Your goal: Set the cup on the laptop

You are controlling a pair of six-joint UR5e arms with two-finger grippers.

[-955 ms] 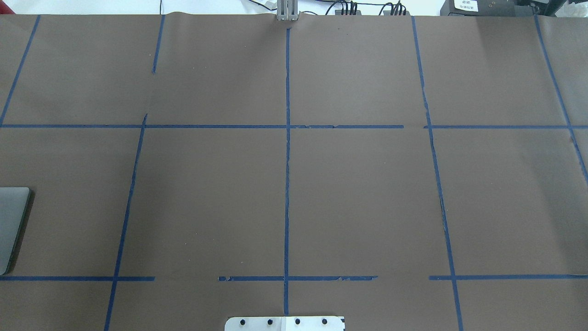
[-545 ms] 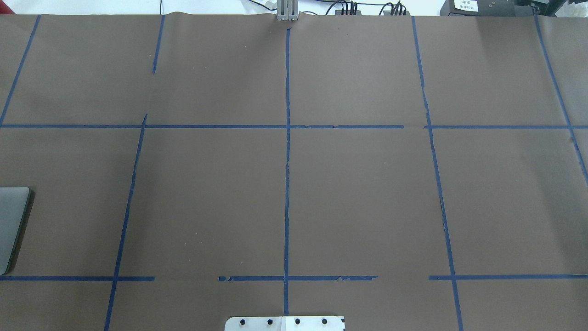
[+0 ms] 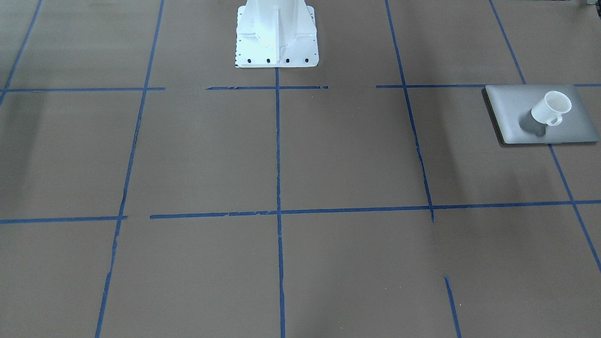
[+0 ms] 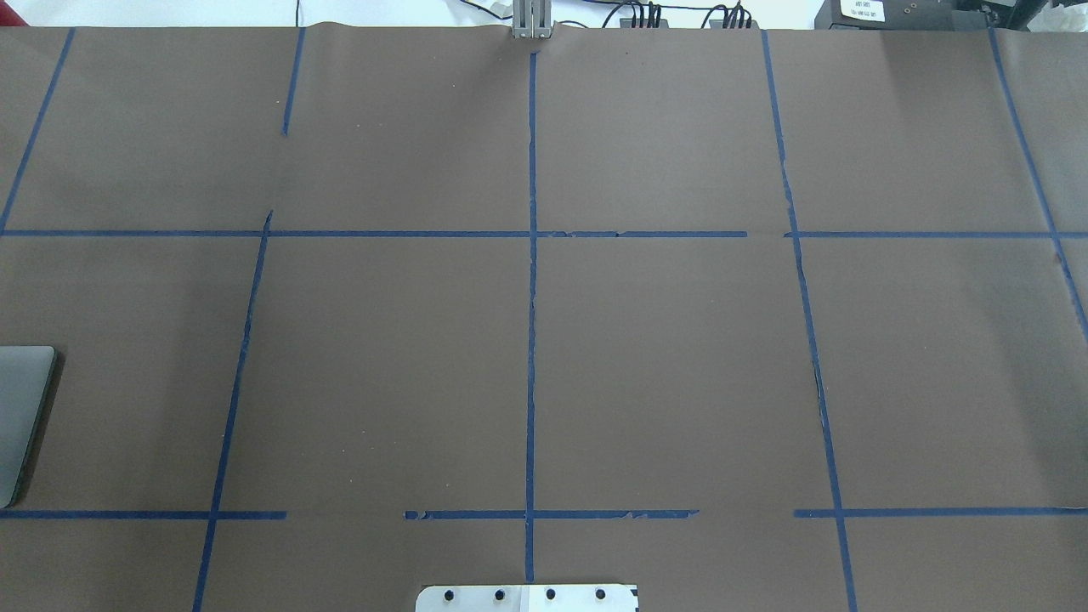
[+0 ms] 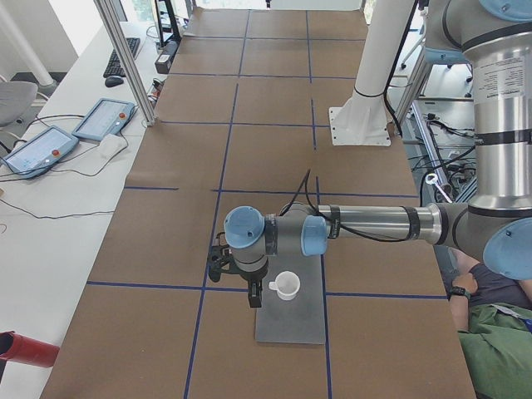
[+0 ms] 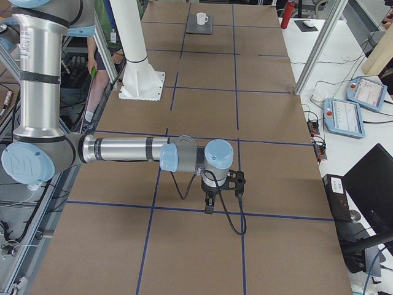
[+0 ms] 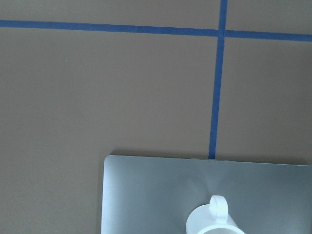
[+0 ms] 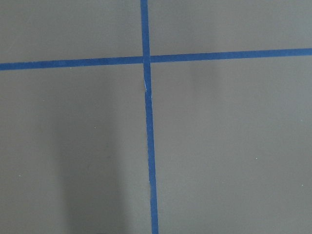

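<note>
The white cup [image 3: 551, 108] stands upright on the silver-grey laptop [image 3: 509, 110], handle toward the front; nothing touches it. In the exterior left view the cup [image 5: 286, 285] sits on the laptop [image 5: 293, 324], and my left gripper [image 5: 254, 296] hangs just beside it, apart from it; I cannot tell if it is open or shut. The left wrist view shows the laptop's corner [image 7: 146, 195] and the cup's handle [image 7: 218, 207]. The overhead view shows only the laptop's edge [image 4: 21, 408]. My right gripper [image 6: 209, 206] hovers over bare table far away; I cannot tell its state.
The brown table cover carries a blue tape grid. The white robot pedestal [image 3: 276, 33] stands at the robot's side of the table. Teach pendants [image 5: 104, 119] and an aluminium post [image 5: 125, 58] are along the far side. A seated person [image 5: 499, 332] is by the robot.
</note>
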